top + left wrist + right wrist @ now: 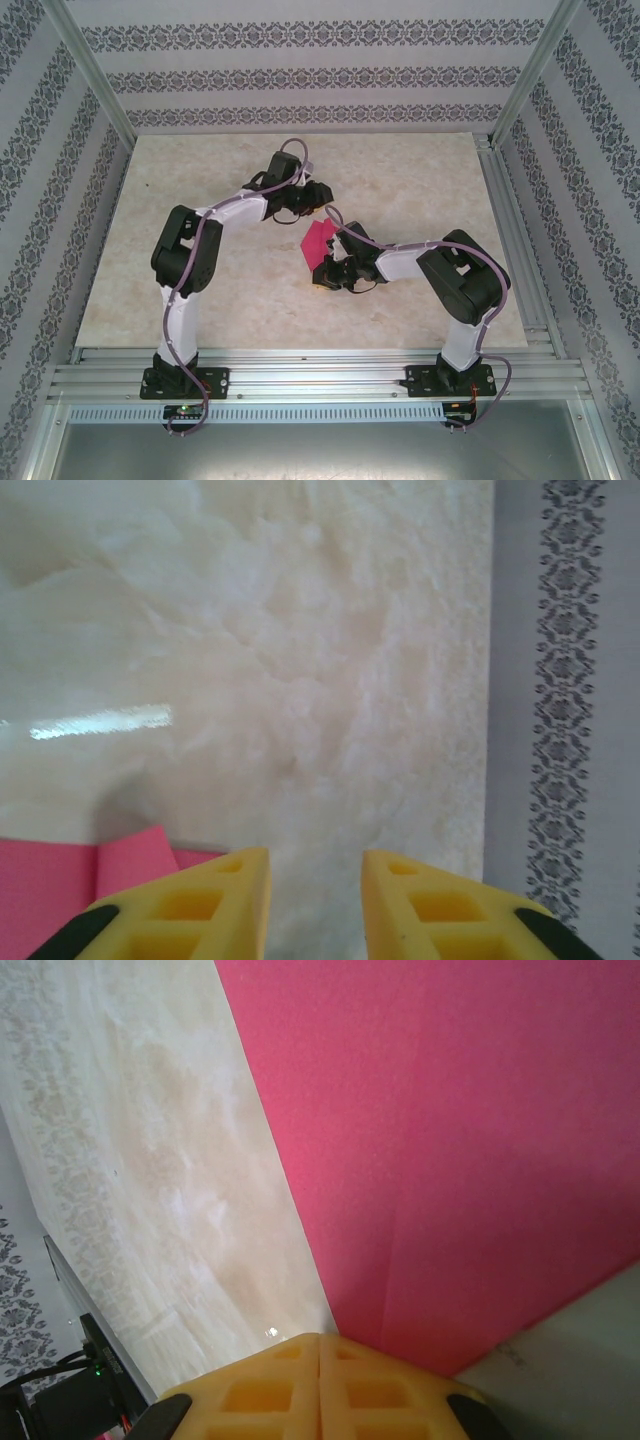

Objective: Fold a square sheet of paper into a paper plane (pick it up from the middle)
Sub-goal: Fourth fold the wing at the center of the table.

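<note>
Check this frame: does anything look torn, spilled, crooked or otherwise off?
Nothing looks torn or spilled. The square sheet of paper carries a fold crease, as expected, and sits askew to the table edges, pinched near one corner by the shut right gripper. The left gripper stands open beside it, holding nothing.

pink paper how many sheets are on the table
1. The pink sheet is near the middle of the table, its edge pinched in the shut right gripper, with the open left gripper just beside it. Another sheet hidden under it can't be ruled out.
</note>
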